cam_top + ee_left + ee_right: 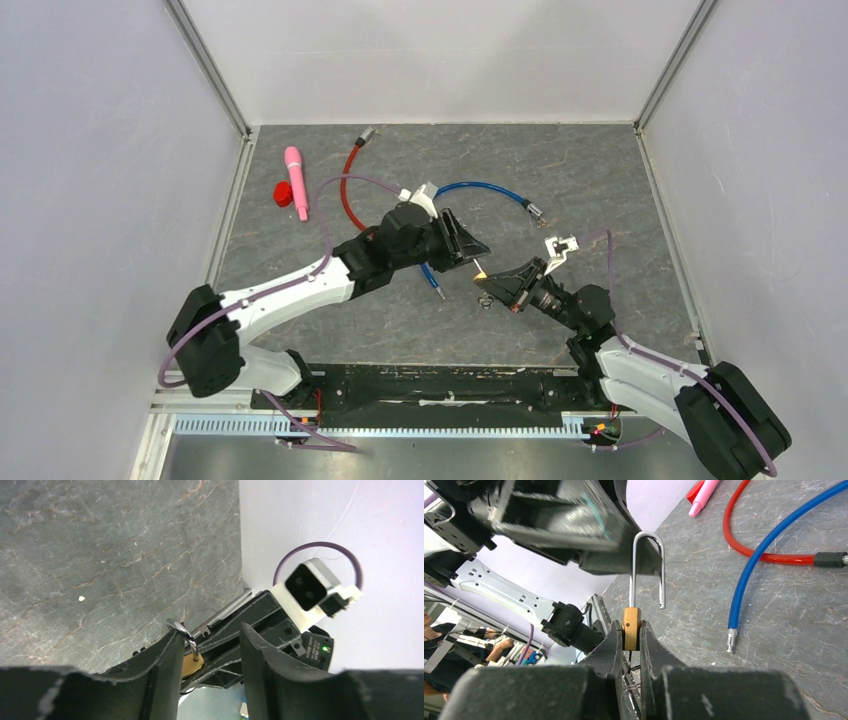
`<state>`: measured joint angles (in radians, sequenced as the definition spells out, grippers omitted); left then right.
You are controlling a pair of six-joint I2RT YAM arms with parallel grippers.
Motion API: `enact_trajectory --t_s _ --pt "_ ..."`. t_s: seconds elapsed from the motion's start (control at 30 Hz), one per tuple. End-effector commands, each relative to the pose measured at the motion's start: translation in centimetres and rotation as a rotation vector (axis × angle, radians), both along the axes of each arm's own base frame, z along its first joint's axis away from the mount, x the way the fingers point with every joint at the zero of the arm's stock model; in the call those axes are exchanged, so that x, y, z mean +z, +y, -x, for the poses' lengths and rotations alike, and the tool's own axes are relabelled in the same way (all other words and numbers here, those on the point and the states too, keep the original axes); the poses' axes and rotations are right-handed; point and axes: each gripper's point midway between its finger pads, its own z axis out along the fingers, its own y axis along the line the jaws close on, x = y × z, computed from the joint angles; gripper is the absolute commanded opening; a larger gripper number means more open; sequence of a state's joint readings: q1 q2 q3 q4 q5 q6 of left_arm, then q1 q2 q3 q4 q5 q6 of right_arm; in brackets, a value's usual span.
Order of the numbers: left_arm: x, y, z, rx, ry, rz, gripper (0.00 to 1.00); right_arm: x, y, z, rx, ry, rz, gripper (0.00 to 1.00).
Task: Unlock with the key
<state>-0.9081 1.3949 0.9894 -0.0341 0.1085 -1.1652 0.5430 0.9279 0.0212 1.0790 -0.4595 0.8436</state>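
While the right end effector [630,635] clamps the brass padlock [631,622], the left end effector [211,634] stands parted beside it, arm label [314,649] unreadable.

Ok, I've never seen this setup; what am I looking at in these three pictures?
Two robot arms are bolted at the near edge of a table. The top external view looks down from above; the other two come from a camera on each wrist. The right arm has its jaws shut on a brass padlock, whose shackle has one leg free. The left arm holds its jaws open close by. On the table lie a red cable, a blue cable and a pink pen with a small red piece beside it.
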Motion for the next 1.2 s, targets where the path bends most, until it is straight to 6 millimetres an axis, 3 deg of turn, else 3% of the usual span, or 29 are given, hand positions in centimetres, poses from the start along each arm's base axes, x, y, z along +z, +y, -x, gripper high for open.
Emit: enact_trajectory --t_s 0.0,0.17,0.47,0.6,0.7,0.9,1.07,1.17 --pt "3.5 1.7 -0.8 0.014 -0.149 0.042 0.54 1.8 0.2 0.3 0.023 -0.077 -0.009 0.0" --pt "1.4 2.9 -0.6 0.016 -0.071 -0.029 0.6 1.9 0.2 0.1 0.014 -0.089 0.007 0.0" --pt "0.3 1.4 -0.2 -0.044 0.016 -0.056 0.58 1.9 0.3 -0.2 0.008 -0.106 0.038 0.0" --pt "-0.1 0.2 -0.1 -0.083 0.058 -0.047 0.53 1.9 0.2 -0.3 0.003 -0.104 0.039 0.0" --pt "0.0 -0.5 -0.1 -0.1 0.06 -0.021 0.43 1.6 0.2 -0.2 0.007 -0.096 0.044 0.0" --pt "0.5 -0.9 -1.1 -0.101 -0.054 0.018 0.24 -0.4 0.2 0.0 0.012 -0.01 0.054 0.0" --pt "-0.3 -0.7 -1.6 -0.132 -0.245 0.045 0.22 -2.2 -0.1 -0.1 0.007 0.071 0.066 0.0" --pt "-2.7 0.1 -1.9 -0.114 -0.302 0.021 0.23 -4.1 -0.3 -0.4 -0.003 0.15 0.104 0.0"
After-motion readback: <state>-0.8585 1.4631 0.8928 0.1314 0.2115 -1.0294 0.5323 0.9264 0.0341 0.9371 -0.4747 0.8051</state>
